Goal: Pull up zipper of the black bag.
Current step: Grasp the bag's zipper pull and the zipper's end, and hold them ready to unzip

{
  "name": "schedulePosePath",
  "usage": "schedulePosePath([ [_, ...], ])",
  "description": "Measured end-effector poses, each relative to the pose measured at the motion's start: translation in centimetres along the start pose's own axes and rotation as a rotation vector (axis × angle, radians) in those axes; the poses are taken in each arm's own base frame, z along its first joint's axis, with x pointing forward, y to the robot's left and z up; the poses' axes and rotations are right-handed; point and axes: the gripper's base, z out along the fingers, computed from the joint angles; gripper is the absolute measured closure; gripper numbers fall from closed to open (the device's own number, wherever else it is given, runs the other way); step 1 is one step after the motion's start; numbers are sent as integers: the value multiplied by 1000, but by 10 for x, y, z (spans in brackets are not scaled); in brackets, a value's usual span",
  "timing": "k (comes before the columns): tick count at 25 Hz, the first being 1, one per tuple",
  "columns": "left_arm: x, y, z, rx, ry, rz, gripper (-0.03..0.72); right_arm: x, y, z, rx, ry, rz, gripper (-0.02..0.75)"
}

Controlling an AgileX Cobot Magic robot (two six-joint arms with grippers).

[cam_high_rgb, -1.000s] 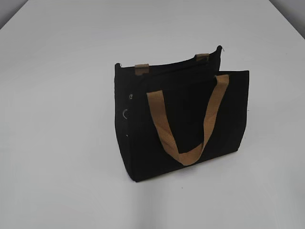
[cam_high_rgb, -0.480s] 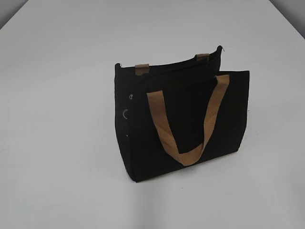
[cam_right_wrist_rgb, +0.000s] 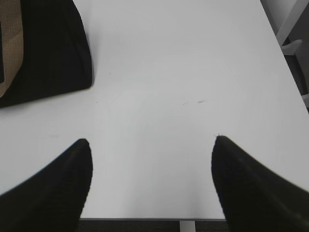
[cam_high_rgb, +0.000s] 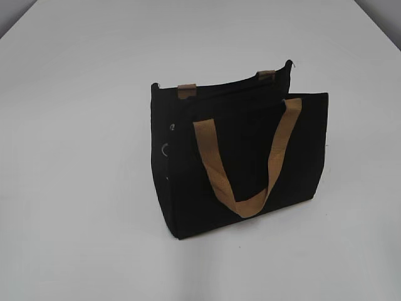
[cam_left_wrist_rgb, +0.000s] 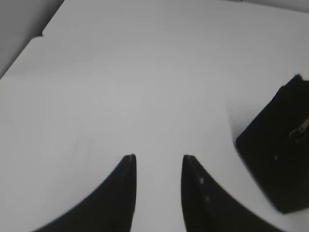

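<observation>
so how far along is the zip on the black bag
Nothing looks done yet. The black bag stands upright on the white table, its top still gaping, and the silver zipper hangs low on its left end. Nothing is in hand: the left hand and the right hand are both open over bare table, clear of the bag. Still left: reach in, grip the zipper and pull it along.

No readable text, label or number — not even on the black bag [cam_high_rgb: 244, 157].
</observation>
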Motion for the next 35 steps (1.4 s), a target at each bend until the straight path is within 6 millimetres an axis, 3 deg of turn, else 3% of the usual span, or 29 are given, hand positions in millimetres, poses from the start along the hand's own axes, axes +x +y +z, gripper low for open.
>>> schedulePosePath([
  [4,-20,-3,12,22,-93,-5,446,0,0,0,0,0,0,146],
  [11,-63,-9,58,77,-235,-40,446,-9,-1,11,-6,80,4,146],
  [15,-83,-8,99,62,-310,-104,446,-31,-4,25,-4,51,13,146],
  [19,-87,-12,149,63,-313,-116,446,-53,-2,39,-48,-53,41,146],
  [23,-77,-27,202,94,-293,-69,446,-75,2,55,-119,-160,82,146],
  [28,-43,-53,254,151,-163,-17,446,-91,7,88,-153,-148,75,146],
  [31,-18,-73,264,214,-98,20,446,-92,10,111,-158,-87,34,146],
  [35,17,-94,261,297,-74,73,446,-90,12,140,-149,-3,-21,146],
])
